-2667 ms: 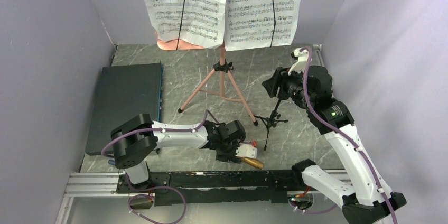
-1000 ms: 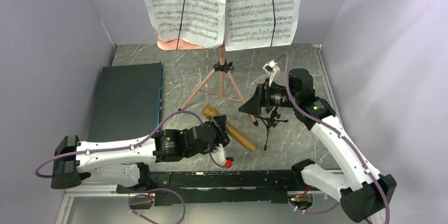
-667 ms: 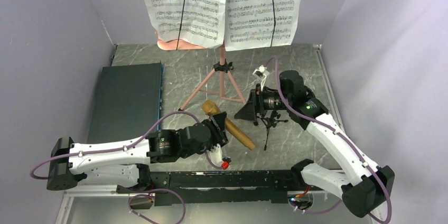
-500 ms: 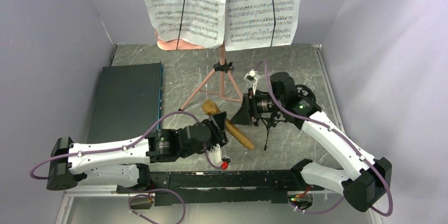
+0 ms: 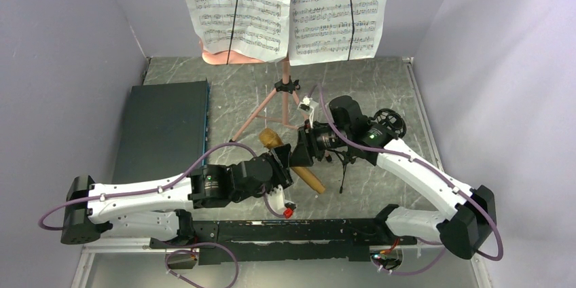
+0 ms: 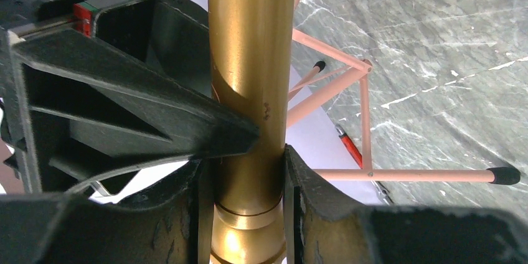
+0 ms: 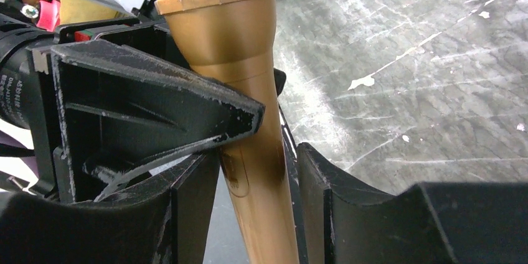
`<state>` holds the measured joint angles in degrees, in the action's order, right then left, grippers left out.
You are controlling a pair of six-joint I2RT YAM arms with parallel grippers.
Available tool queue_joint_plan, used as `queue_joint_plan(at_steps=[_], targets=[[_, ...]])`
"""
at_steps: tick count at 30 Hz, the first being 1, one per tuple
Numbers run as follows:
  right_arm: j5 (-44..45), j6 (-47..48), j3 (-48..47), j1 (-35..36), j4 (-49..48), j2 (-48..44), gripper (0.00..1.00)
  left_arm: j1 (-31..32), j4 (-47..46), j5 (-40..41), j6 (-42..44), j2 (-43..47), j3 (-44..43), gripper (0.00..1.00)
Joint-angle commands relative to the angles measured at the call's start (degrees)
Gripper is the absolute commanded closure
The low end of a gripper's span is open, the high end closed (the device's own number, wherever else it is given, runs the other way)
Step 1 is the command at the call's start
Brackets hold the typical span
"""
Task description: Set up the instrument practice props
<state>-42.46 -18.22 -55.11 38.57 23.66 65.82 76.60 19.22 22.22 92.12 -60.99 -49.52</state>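
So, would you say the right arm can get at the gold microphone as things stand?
Probably yes: the right gripper has its jaws open on either side of the gold microphone, close to where the left gripper clamps it, and nothing stands between.

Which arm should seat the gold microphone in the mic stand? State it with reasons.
Right. The right gripper straddles the gold microphone that the left gripper clamps, jaws not yet closed, and the black tripod mic stand sits right beside it.

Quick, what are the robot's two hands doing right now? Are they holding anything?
Left gripper: shut on the gold microphone.
Right gripper: open, straddling the same microphone, with a small gap showing on one side.
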Motion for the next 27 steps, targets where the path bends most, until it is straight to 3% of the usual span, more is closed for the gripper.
queue_joint_plan(at_steps=[1, 5, 11, 27], targets=[[0.6, 0.7, -3.6, 0.9, -2.2, 1.3, 0.48, 0.4, -2.5, 0.0, 0.7, -0.1, -3.0, 0.97], [0.8, 1.4, -4.4, 1.7, -1.6, 2.0, 0.51, 0.4, -2.6, 0.5, 0.8, -0.5, -3.1, 0.97], [1.1, 1.9, -5.3, 2.1, -1.3, 2.8, 0.99, 0.4, -2.4, 0.7, 0.2, -0.8, -3.2, 0.97], [2.3, 3.2, -5.9, 2.3, -2.1, 2.4, 1.0, 0.4, -1.8, 2.1, -1.0, -1.7, -4.1, 0.96]])
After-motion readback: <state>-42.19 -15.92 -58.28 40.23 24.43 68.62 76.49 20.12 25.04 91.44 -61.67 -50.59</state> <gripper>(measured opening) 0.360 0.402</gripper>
